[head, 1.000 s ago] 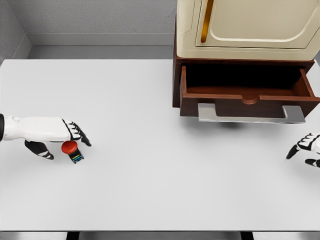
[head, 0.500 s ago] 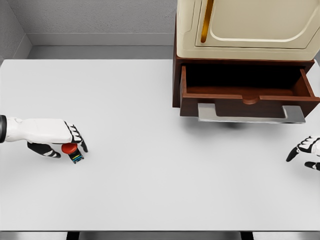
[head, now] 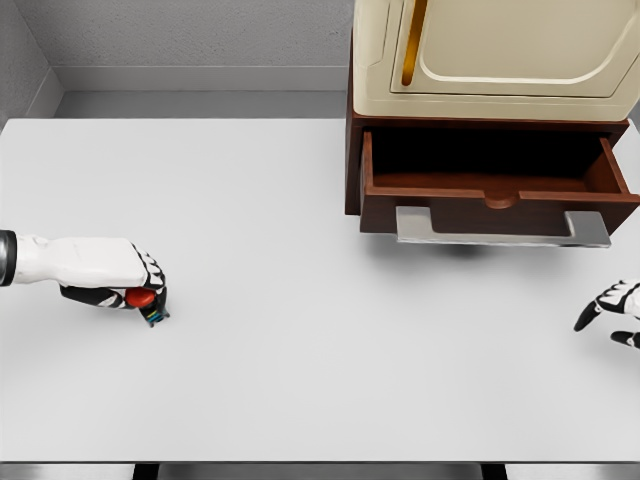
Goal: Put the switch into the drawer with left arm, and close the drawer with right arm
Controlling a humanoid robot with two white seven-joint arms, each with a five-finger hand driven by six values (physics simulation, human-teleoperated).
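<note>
On the flat white table (head: 300,380) one small switch with a red round cap and a dark base (head: 146,303) is sitting at about nine o'clock. The left hand (head: 138,285) is curling its fingers around this switch and gripping it. At three o'clock, the right hand (head: 612,308) is hovering with relaxed fingers, holding nothing. Farther, at one o'clock, one dark brown wooden drawer with a grey handle (head: 497,195) is standing open under one cream cabinet (head: 495,50).
</note>
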